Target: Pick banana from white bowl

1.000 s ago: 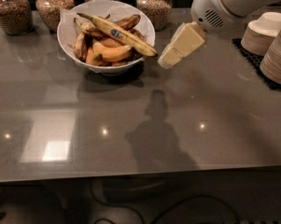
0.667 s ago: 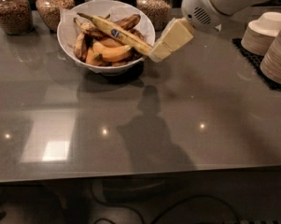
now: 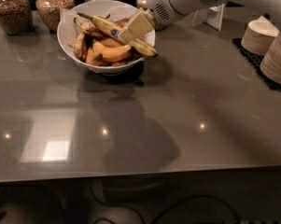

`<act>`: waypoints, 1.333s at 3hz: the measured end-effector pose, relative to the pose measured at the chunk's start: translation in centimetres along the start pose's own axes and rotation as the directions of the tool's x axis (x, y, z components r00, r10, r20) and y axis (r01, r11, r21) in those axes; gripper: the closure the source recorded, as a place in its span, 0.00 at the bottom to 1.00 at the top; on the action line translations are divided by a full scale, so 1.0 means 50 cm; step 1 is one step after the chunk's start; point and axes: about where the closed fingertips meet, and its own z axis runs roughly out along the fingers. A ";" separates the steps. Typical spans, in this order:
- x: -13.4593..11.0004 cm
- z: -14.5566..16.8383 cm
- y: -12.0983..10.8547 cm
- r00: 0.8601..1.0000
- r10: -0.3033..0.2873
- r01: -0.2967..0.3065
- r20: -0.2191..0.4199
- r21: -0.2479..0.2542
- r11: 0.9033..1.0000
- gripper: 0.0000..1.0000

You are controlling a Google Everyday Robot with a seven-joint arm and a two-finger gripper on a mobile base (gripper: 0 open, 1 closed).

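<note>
The white bowl (image 3: 70, 55) stands at the back left of the grey counter. The long slim yellow banana (image 3: 102, 26) with a blue sticker lies across the top of the fruit in it, its dark tip over the right rim. A shorter orange-yellow banana (image 3: 113, 52) and brown overripe bananas (image 3: 81, 43) lie under it. My gripper (image 3: 136, 26) reaches in from the upper right, its cream fingers over the long banana's middle, just right of the sticker. I cannot see whether it touches the banana.
Glass jars of grain (image 3: 9, 10) stand behind the bowl at the back left. Stacks of pale ribbed discs (image 3: 266, 45) sit on a dark mat at the right edge. A white stand (image 3: 210, 17) is behind my arm. The counter's front edge runs along the bottom.
My gripper has moved left from beside the bowl's right rim to over the long banana. The bowl and bananas have kept their places.
</note>
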 end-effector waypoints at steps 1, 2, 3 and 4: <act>-0.012 0.051 0.002 1.000 0.023 -0.023 0.021 -0.003 1.000 0.42; -0.004 0.087 0.002 0.999 0.053 -0.053 0.011 -0.005 0.999 0.47; 0.005 0.116 0.001 0.997 0.079 -0.079 -0.003 -0.004 0.997 0.48; 0.007 0.141 0.002 0.995 0.100 -0.101 -0.023 -0.007 0.995 0.49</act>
